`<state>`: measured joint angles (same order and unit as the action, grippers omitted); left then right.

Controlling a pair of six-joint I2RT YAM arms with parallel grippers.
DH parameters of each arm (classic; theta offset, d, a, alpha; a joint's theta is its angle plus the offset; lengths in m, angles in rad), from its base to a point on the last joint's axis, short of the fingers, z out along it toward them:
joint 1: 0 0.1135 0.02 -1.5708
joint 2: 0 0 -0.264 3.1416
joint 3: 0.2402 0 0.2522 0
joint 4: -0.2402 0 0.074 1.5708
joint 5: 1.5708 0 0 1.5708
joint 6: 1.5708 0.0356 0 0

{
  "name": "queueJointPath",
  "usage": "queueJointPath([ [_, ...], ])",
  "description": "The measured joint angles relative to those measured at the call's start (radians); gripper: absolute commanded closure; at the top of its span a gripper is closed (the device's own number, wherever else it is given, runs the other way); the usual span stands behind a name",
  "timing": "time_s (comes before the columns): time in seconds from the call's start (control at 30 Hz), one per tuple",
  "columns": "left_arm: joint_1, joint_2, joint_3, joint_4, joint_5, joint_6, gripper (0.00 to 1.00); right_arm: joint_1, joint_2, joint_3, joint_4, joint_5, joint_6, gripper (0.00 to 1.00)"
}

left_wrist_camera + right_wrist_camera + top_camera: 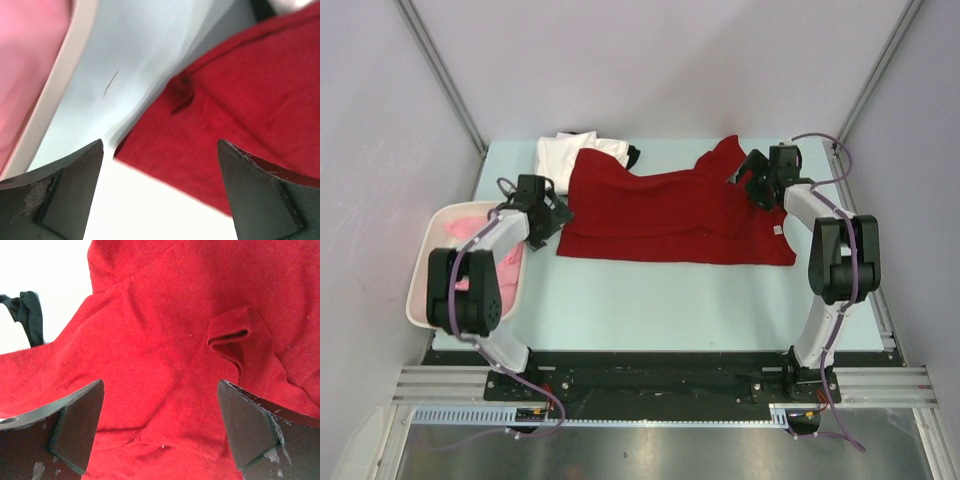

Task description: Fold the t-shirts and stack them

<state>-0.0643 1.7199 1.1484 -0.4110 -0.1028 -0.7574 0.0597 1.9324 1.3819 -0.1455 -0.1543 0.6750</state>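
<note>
Cotton is what you are dealing with: the dark red short-sleeved t-shirt (670,215) lies spread across the middle of the pale blue-green bench (670,300), its long side running left to right and one sleeve rucked up toward the back right corner. Expect it to be light, limp and not at all fragile. It will sag and drag rather than hold a shape, so a single pinch would likely bunch it; you would do better taking two points along one edge at once. Your left end effector (552,215) sits at the shirt's left edge with its fingers spread wide and nothing between them. The hem is just ahead in its wrist view, and that doubled hem looks like the firmest place to bite. Your right end effector (750,178) hangs over the rumpled right end, likewise wide apart and empty, above a small raised pleat (230,337) that you should smooth or avoid. Behind the red shirt, a folded white t-shirt (565,155) rests at the back left with a scrap of black t-shirt (633,155) showing beside it, and a pink t-shirt (470,232) lies in the white plastic basket (420,290) at the left. A small white tag (778,229) shows near the red shirt's right edge, too small to read; no brand or other writing is visible.
</note>
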Motion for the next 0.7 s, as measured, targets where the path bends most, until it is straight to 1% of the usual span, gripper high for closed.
queueJointPath([
  [0.13,-0.024,-0.200,-0.162,-0.003,-0.026,-0.021,0.00,0.034,-0.125,-0.045,-0.065,0.079,-0.058,0.00],
  [0.27,-0.079,-0.317,-0.222,0.000,-0.029,-0.024,0.00,0.080,-0.319,-0.106,-0.129,0.161,-0.106,0.00],
  [0.37,-0.142,-0.332,-0.236,-0.005,-0.018,-0.020,0.00,0.103,-0.450,-0.165,-0.183,0.213,-0.115,0.00],
  [0.5,-0.217,-0.326,-0.274,-0.018,-0.017,-0.035,0.00,0.111,-0.557,-0.307,-0.217,0.256,-0.102,0.00],
  [0.57,-0.239,-0.329,-0.329,0.010,-0.003,-0.058,0.00,0.114,-0.602,-0.399,-0.232,0.264,-0.091,0.00],
  [0.7,-0.242,-0.329,-0.475,0.089,0.019,-0.134,0.00,0.122,-0.731,-0.595,-0.228,0.259,-0.061,0.00],
])
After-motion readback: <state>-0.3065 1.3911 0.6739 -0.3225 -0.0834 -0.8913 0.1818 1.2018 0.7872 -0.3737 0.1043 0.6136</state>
